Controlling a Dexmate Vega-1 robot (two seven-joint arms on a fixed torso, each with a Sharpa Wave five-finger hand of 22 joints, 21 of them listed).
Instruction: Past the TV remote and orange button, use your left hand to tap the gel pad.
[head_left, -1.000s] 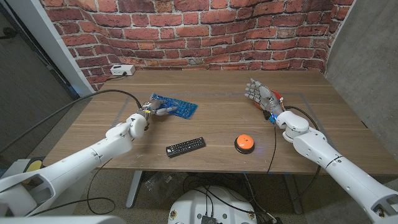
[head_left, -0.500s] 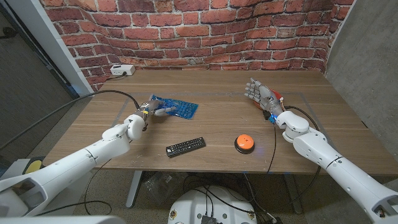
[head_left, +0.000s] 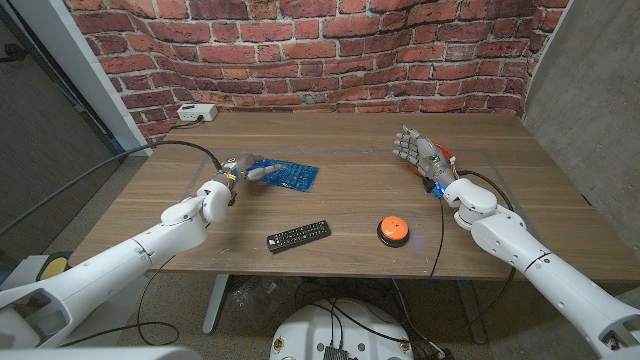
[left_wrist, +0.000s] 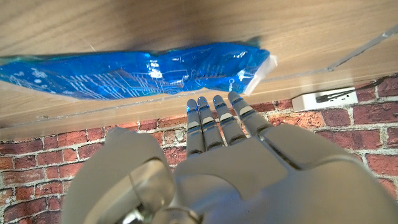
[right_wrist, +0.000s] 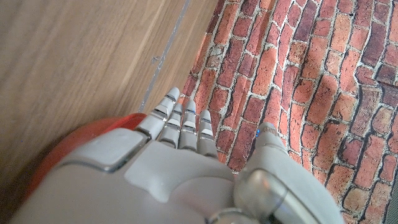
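Observation:
The blue gel pad lies on the wooden table, left of centre. My left hand is at the pad's left end with its fingers stretched toward it and nothing held; contact cannot be told. In the left wrist view the straight fingers point at the gel pad. Nearer the front edge lie the black TV remote and the orange button. My right hand stands at the right with fingers up and apart, empty; it shows as the right hand over the wood.
A white box with a cable sits at the back left corner, also seen as the white box. Something red shows beside my right hand. A brick wall backs the table. Bare wood lies between the pad and my right hand.
My left hand has risen a little, at the pad's left end. The right arm, remote and button have not moved.

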